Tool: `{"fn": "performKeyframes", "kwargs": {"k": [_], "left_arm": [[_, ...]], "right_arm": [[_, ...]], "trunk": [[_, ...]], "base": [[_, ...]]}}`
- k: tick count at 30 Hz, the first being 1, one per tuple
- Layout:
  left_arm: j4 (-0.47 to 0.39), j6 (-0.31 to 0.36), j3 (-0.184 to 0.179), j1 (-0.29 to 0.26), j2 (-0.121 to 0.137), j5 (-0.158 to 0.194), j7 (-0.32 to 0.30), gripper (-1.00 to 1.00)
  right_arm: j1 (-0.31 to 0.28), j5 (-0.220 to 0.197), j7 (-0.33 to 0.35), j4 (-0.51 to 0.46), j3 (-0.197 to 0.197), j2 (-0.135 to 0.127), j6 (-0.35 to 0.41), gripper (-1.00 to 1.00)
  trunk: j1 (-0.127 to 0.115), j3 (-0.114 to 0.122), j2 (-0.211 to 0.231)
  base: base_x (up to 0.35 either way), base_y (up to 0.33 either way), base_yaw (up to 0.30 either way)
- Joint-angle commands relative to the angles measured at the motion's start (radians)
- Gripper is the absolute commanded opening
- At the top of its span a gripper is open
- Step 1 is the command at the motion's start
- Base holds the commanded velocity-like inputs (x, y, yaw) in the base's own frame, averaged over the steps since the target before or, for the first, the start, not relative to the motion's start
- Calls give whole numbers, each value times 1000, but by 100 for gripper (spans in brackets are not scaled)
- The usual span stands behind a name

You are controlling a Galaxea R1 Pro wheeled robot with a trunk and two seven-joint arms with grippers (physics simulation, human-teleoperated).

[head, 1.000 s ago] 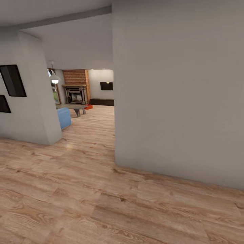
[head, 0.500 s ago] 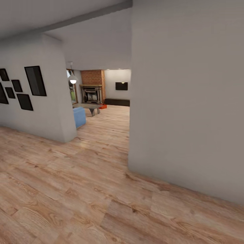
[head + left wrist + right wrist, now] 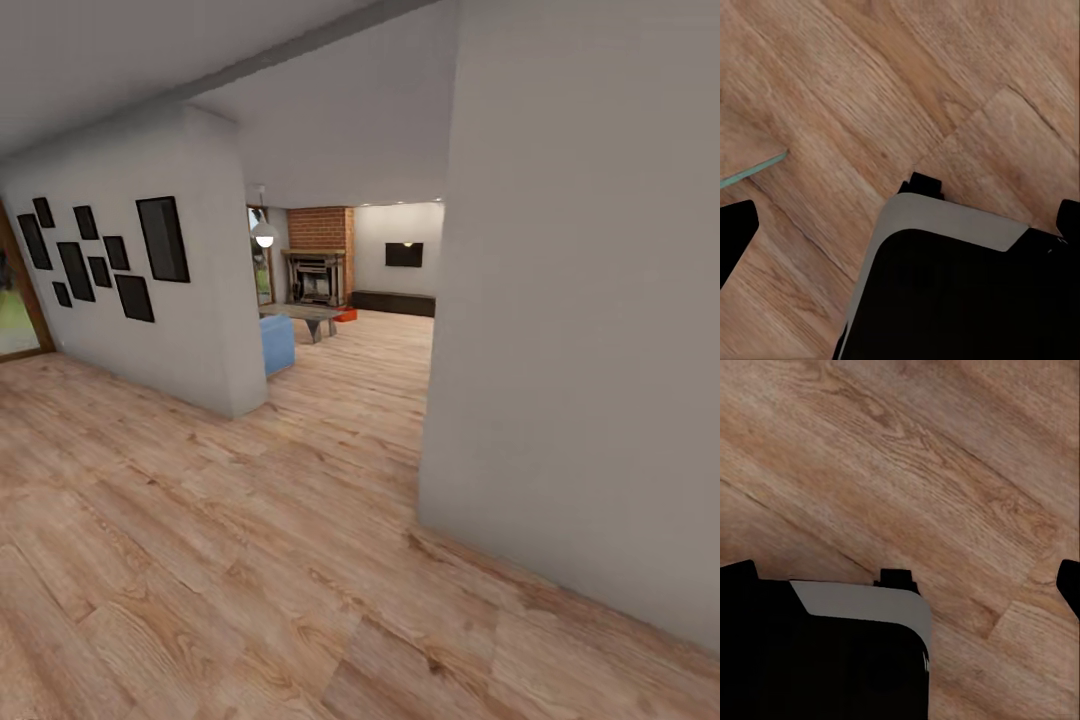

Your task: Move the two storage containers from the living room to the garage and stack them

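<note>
1 storage container (image 3: 346, 315) lies far ahead, slightly left, beside the table (image 3: 305, 315) before the fireplace (image 3: 315, 277); neither arm is nearer. Both hands are open and empty.

A light wood plank floor (image 3: 250, 520) is seen running from the near hall into the living room at 12 o'clock. On it, far off, a blue sofa (image 3: 277, 343) and a coffee table (image 3: 303, 315) are stood; just beside the coffee table, at 1 o'clock, a small red-orange shape, possibly a storage container (image 3: 346, 315), is seen.
</note>
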Motion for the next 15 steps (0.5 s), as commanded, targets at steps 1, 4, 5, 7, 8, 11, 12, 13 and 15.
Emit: {"fn": "performKeyframes", "kwargs": {"k": [1,4,5,7,8,11,12,13,15], "left_arm": [[1,-4,4,-1,-1,3,2,100],[1,-4,4,-1,0,3,2,100],[1,-4,4,-1,-1,3,2,100],[1,-4,4,-1,0,3,2,100],[1,-4,4,-1,0,3,2,100],[1,-4,4,-1,0,3,2,100],[1,-4,4,-1,0,3,2,100],[1,-4,4,-1,0,3,2,100],[1,-4,4,-1,0,3,2,100]], "right_arm": [[-1,6,-6,3,1,0,-5,100],[-1,6,-6,3,1,0,-5,100],[-1,6,-6,3,1,0,-5,100],[-1,6,-6,3,1,0,-5,100],[-1,6,-6,3,1,0,-5,100],[-1,6,-6,3,1,0,-5,100],[-1,6,-6,3,1,0,-5,100],[-1,6,-6,3,1,0,-5,100],[-1,6,-6,3,1,0,-5,100]], "trunk": [[1,-1,-1],[1,-1,-1],[1,-1,-1],[1,-1,-1],[1,-1,-1],[1,-1,-1],[1,-1,-1],[1,-1,-1],[1,-1,-1]], "base": [[321,0,273],[321,0,272],[321,0,272],[321,0,272],[321,0,272],[321,0,272],[321,0,272],[321,0,272],[321,0,272]]}}
